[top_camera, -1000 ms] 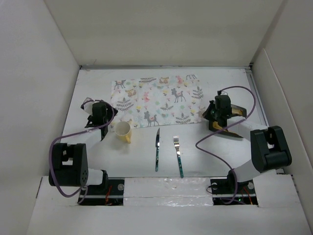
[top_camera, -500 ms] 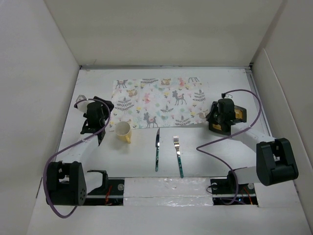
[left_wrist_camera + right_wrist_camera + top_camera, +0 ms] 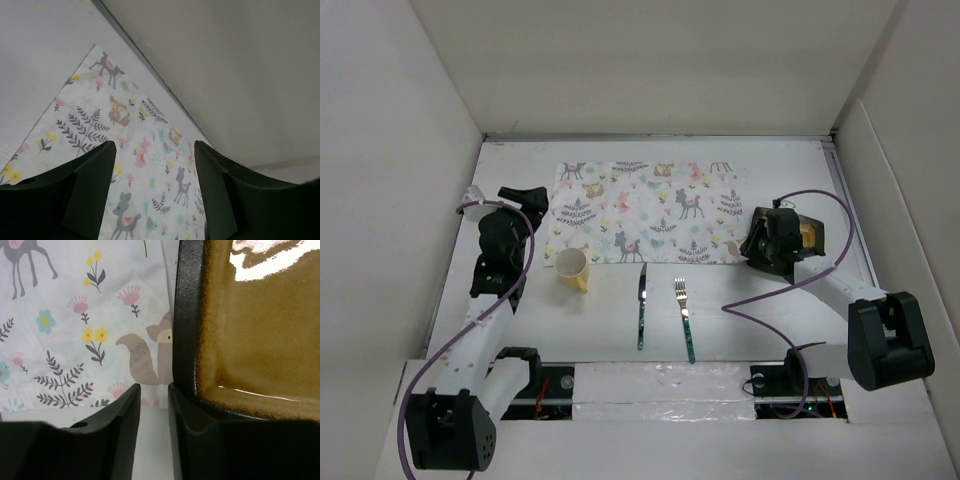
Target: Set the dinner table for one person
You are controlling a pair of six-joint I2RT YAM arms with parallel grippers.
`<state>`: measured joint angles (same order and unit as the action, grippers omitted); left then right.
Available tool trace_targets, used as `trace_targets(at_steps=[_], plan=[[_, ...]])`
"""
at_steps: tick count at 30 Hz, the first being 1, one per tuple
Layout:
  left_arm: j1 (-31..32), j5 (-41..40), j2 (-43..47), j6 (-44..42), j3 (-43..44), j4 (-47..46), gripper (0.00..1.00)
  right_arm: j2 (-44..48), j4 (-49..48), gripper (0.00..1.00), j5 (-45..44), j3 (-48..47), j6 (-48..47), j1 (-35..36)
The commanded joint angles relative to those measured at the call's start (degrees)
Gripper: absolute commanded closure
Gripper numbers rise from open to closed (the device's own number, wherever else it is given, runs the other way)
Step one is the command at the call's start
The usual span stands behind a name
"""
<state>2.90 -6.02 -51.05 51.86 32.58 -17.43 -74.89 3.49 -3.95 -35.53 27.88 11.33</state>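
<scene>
The dinner table (image 3: 740, 300) is a plain white surface. A deer-patterned placemat (image 3: 645, 212) lies square at its middle back. In front of it lie a yellow cup (image 3: 571, 268), a knife (image 3: 642, 305) and a fork (image 3: 684, 318). My left gripper (image 3: 528, 196) hovers open over the placemat's (image 3: 95, 120) left end, and its jaws (image 3: 154, 150) hold nothing. My right gripper (image 3: 752, 248) sits low at the placemat's (image 3: 75, 315) near right corner, jaws (image 3: 154, 390) a narrow gap apart and empty. A brown square plate (image 3: 260, 330) with a dark rim lies against its right finger (image 3: 200, 440).
White walls (image 3: 430, 130) close in the table on the left, back and right. The plate (image 3: 807, 232) lies near the right wall. The arm bases and purple cables (image 3: 820, 215) run along the near edge.
The placemat has gone from skewed to square. My right gripper has opened and let go of its corner. My left arm has swung back and to the left, away from the cup.
</scene>
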Motion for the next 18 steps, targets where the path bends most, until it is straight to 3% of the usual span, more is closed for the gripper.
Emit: trace_targets(at_steps=[1,6,8,9,10,11,15,17,18], plan=[[-0.2,3.2,3.7,-1.8,3.7,0.9,0.4,1.3,1.4,0.56,-1.0,-2.6,-1.4,0.0],[-0.2,8.1,7.5,-5.3,4.8,2.3,0.4,3.8,4.5,0.55,-4.2,-5.9,-1.2,-0.5],[-0.2,12.8,7.8,-7.0,6.1,3.3,0.41,6.4,4.7,0.61,-6.1,-6.2,0.1,-1.6],[-0.2,14.6,8.2,-8.6,6.3,3.6,0.43,7.8,4.4,0.67,-7.6,-5.7,0.5,-2.4],[-0.2,16.8,8.6,-9.4,6.7,4.2,0.46,9.1,4.2,0.93,-8.4,-4.5,1.6,-5.2],[-0.2,21.4,9.1,-10.4,6.8,4.6,0.51,11.8,3.6,1.0,-8.7,-3.6,2.3,-7.2],[-0.2,33.7,11.9,-17.5,7.7,8.3,0.98,16.3,2.1,1.0,-5.3,0.0,3.7,-18.6],[4.5,32.4,12.8,-23.3,9.2,14.0,1.0,17.0,1.6,1.0,-4.1,1.3,4.7,-25.2],[5.3,32.5,13.7,-25.5,10.4,15.7,1.0,17.0,0.9,0.95,-2.8,1.8,5.0,-27.3]])
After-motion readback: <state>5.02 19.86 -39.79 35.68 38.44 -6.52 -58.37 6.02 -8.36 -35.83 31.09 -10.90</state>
